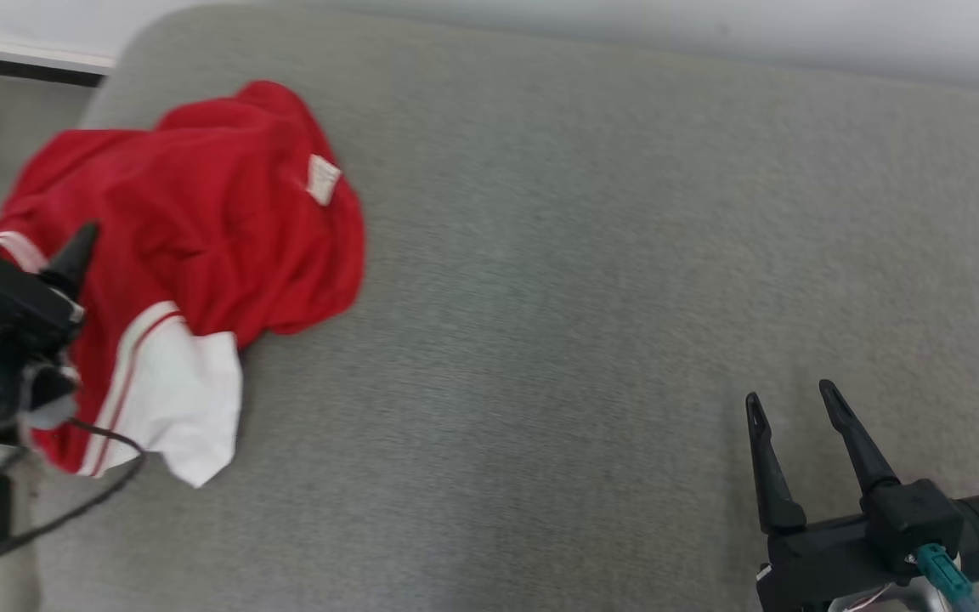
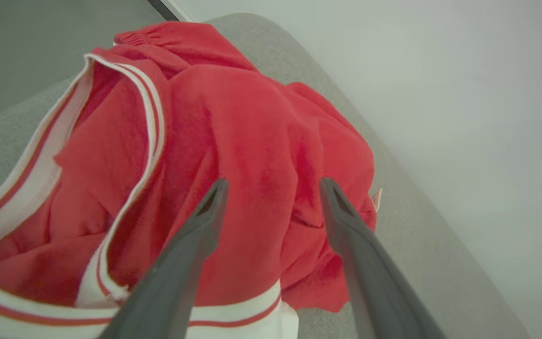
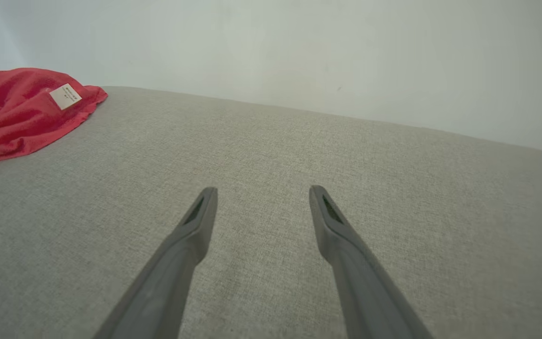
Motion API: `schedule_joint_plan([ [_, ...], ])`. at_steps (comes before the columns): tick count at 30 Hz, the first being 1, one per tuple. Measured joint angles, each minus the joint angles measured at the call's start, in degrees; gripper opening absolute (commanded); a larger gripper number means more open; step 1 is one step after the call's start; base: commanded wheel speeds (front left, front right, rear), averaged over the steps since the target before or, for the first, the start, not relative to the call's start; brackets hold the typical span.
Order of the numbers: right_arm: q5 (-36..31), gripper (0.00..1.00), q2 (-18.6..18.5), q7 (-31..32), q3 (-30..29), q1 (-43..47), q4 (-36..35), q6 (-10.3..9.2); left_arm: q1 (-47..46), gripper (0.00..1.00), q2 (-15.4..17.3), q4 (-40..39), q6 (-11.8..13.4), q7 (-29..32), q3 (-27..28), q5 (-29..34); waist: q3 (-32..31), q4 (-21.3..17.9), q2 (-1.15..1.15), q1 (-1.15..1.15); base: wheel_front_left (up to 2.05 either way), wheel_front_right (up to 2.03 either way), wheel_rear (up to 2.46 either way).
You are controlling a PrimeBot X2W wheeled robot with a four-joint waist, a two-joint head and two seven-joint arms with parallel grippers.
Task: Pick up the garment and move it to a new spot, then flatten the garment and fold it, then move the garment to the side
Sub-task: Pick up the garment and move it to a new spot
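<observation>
Both grippers stood with fingers spread wide and nothing between them. The left gripper (image 2: 274,184) hung over the garment (image 1: 200,212), a crumpled red piece with a white striped hem (image 1: 175,382), which lay heaped near the left end of the grey cushion (image 1: 583,297), close to its rounded far corner. The fingers straddled a smooth red bulge in the middle of the heap; whether the tips touched the cloth could not be told. The right gripper (image 1: 789,395) hovered low over bare cushion, well apart from the garment. The step in hand looked like the first pick-up. To do it well, the left arm probably needed to sink until its tips sat deep on either side of that bulge, then close on a thick ridge of cloth, not a single thin layer that might slip out. Lifting straight up first would likely let the hem hang free before any sideways carry. Since the heap lay so near the edge, drawing it toward the open middle seemed safer than dragging it outward.
</observation>
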Motion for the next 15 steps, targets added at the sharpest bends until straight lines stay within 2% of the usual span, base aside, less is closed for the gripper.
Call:
schedule_joint_plan([
  [3,1.02,1.0,-0.01,-0.58,0.13,-0.86,0.13,0.0,-1.3,1.0,3.57,-1.24,2.23,3.38,-0.25,0.97,2.41,-2.53,0.0,0.0,0.0,0.0,0.0],
  [7,1.6,1.0,-0.01,-1.46,0.51,-1.68,1.0,0.0,-1.0,1.0,5.55,-3.48,5.46,7.73,-2.13,3.34,5.16,-5.42,0.0,0.0,0.0,0.0,0.0],
  [14,2.4,1.0,-0.02,-2.0,1.13,-3.29,2.05,0.0,2.22,1.0,8.89,-7.6,10.67,9.32,-4.39,8.46,8.7,-9.04,0.0,0.0,0.0,0.0,0.0],
  [15,2.45,1.0,-0.02,-2.05,1.13,-3.42,2.15,0.0,2.69,0.78,8.92,-8.16,11.36,9.2,-4.37,8.91,9.02,-9.39,0.0,0.0,0.0,0.0,0.0],
])
